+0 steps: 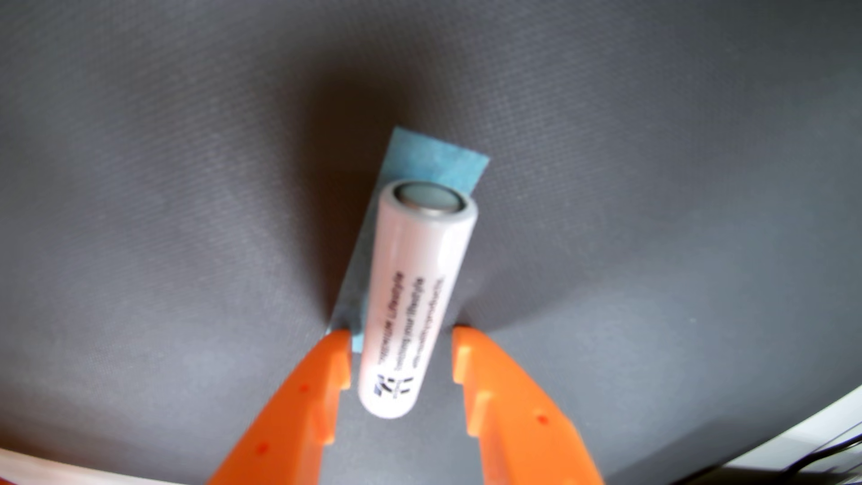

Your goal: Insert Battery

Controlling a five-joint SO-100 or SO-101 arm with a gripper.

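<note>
Close up, the orange gripper [401,336] stands spread around an unheld white battery [417,298] on blue tape [434,158]; uneven closing could roll it away.

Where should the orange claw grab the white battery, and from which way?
Grab the white battery across its round middle, one orange finger on each long side. It is long, smooth and round, so its ends offer less to squeeze. The gripper is open with the battery between its fingertips, above the blue tape, so closing straight in should work.
</note>
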